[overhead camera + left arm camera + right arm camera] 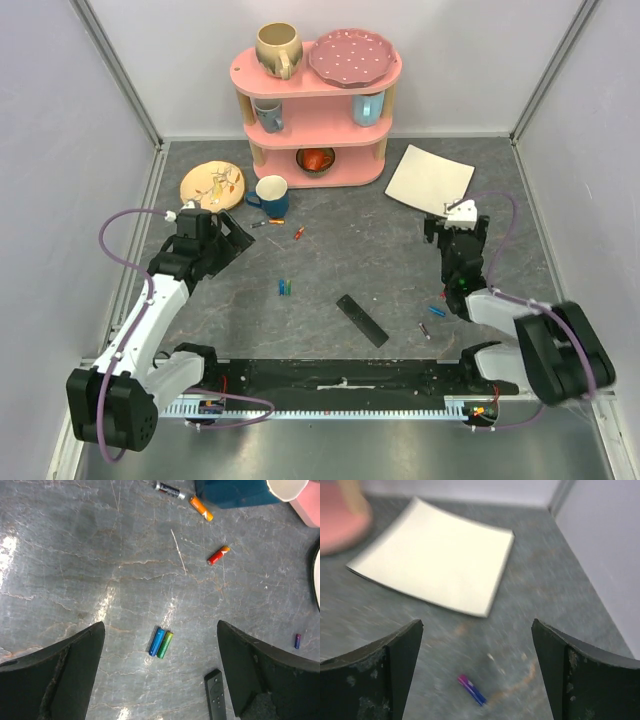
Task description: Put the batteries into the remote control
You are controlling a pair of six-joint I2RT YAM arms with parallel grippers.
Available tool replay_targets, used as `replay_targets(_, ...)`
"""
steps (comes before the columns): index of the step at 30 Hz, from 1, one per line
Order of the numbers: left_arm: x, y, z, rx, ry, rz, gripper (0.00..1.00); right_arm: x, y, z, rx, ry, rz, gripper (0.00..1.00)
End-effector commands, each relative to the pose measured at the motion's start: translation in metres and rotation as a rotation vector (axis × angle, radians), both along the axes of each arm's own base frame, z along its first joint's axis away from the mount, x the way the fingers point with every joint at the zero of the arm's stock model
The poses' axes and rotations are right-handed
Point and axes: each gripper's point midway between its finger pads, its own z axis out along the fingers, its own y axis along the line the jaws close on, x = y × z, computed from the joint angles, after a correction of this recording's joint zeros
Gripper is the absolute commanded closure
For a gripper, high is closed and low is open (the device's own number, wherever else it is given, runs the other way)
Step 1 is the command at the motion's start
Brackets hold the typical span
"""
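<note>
Slim black remote on veined grey counter; both jaws gape empty; left wrist view resolves two cylindrical batteries touching

Between the left pincer's spread fingers the grey marbled tabletop is bare, save a blue and green battery pair just inside the gap and the slim black remote control close to one finger. Far ahead a dark blue mug blocks one side. Ahead of the right pincer a cream square plate fills the way — the pale wall closes one flank, and a small blue-purple battery lies between its fingers.
</note>
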Motion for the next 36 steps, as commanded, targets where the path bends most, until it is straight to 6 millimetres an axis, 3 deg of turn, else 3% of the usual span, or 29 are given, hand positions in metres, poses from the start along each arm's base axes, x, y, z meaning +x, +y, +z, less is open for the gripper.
replay_targets(1, -0.001, -0.017, 0.012, -0.064, -0.017, -0.069, 0.02, -0.002, 0.039, 0.067, -0.021, -0.049, 0.064, 0.02)
replay_targets(2, -0.001, -0.019, 0.013, -0.061, -0.028, -0.091, 0.02, -0.008, 0.053, 0.097, 0.039, -0.109, 0.074, 0.02)
replay_targets(3, -0.001, -0.019, 0.013, -0.053, -0.037, -0.109, 0.03, -0.012, 0.059, 0.105, 0.049, -0.107, 0.086, 0.02)
replay_targets(4, -0.003, -0.021, 0.012, -0.042, -0.046, -0.147, 0.03, -0.019, 0.062, 0.101, 0.051, -0.048, 0.091, 0.02)
replay_targets(5, -0.003, -0.023, 0.014, -0.039, -0.06, -0.167, 0.04, -0.02, 0.074, 0.119, 0.089, -0.059, 0.103, 0.02)
replay_targets(6, -0.001, -0.024, 0.016, -0.034, -0.079, -0.181, 0.05, -0.022, 0.076, 0.121, 0.09, -0.034, 0.09, 0.02)
replay_targets(7, -0.003, -0.025, 0.017, -0.031, -0.095, -0.206, 0.05, -0.027, 0.077, 0.107, 0.056, 0.054, 0.089, 0.02)
replay_targets(8, -0.004, -0.027, 0.017, -0.028, -0.105, -0.221, 0.06, -0.026, 0.083, 0.121, 0.077, 0.059, 0.101, 0.02)
replay_targets(9, -0.004, -0.029, 0.019, -0.026, -0.118, -0.238, 0.07, -0.026, 0.092, 0.119, 0.123, 0.092, 0.129, 0.02)
replay_targets(10, -0.005, -0.03, 0.018, -0.016, -0.123, -0.255, 0.07, -0.031, 0.095, 0.1, 0.096, 0.191, 0.148, 0.02)
replay_targets(11, -0.006, -0.032, 0.02, -0.013, -0.137, -0.27, 0.08, -0.031, 0.1, 0.1, 0.113, 0.219, 0.156, 0.02)
replay_targets(13, -0.009, -0.038, 0.02, -0.005, -0.144, -0.304, 0.1, -0.034, 0.1, 0.079, 0.251, 0.256, 0.069, 0.02)
replay_targets(16, -0.014, -0.05, 0.02, 0.016, -0.152, -0.36, 0.12, -0.039, 0.134, 0.047, 0.243, 0.368, 0.276, 0.02)
replay_targets(19, -0.02, -0.065, 0.016, 0.04, -0.143, -0.408, 0.13, -0.049, 0.153, 0.021, 0.211, 0.5, 0.389, 0.02)
replay_targets(22, -0.029, -0.081, 0.011, 0.024, -0.13, -0.451, 0.13, -0.067, 0.176, 0.01, 0.178, 0.575, 0.5, 0.02)
replay_targets(26, -0.034, -0.095, 0.009, -0.047, -0.138, -0.48, 0.14, -0.086, 0.187, 0.001, 0.132, 0.632, 0.544, 0.02)
replay_targets(36, -0.042, -0.1, 0.017, -0.094, -0.162, -0.505, 0.18, -0.158, 0.208, -0.042, 0.016, 0.822, 0.65, 0.02)
